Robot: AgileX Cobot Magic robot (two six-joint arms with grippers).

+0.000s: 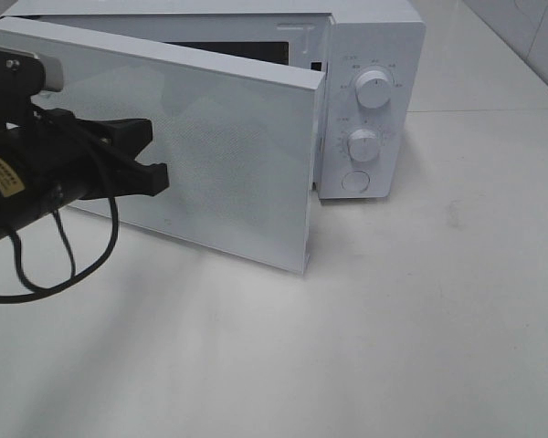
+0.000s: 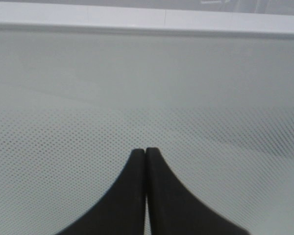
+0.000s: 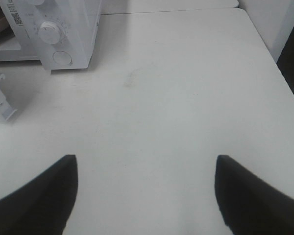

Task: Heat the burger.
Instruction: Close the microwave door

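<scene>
The burger is not in view; the door hides most of the oven cavity. The white microwave (image 1: 374, 55) stands at the back of the table, its door (image 1: 219, 164) swung partly open toward the left front. My left gripper (image 1: 157, 169) is shut and empty, with its tips against or just off the door's dotted outer face (image 2: 147, 98). In the left wrist view the fingertips (image 2: 137, 161) touch each other. My right gripper (image 3: 146, 191) is open and empty above the bare table, to the right of the microwave (image 3: 73, 29). It does not show in the exterior high view.
The control panel has two knobs (image 1: 374, 91) (image 1: 363, 144) and a round button (image 1: 355, 180). The door's free edge (image 1: 306, 182) juts out over the white table (image 1: 420, 319). The door's latch edge shows in the right wrist view (image 3: 0, 98). A black cable (image 1: 64, 265) loops under the left arm.
</scene>
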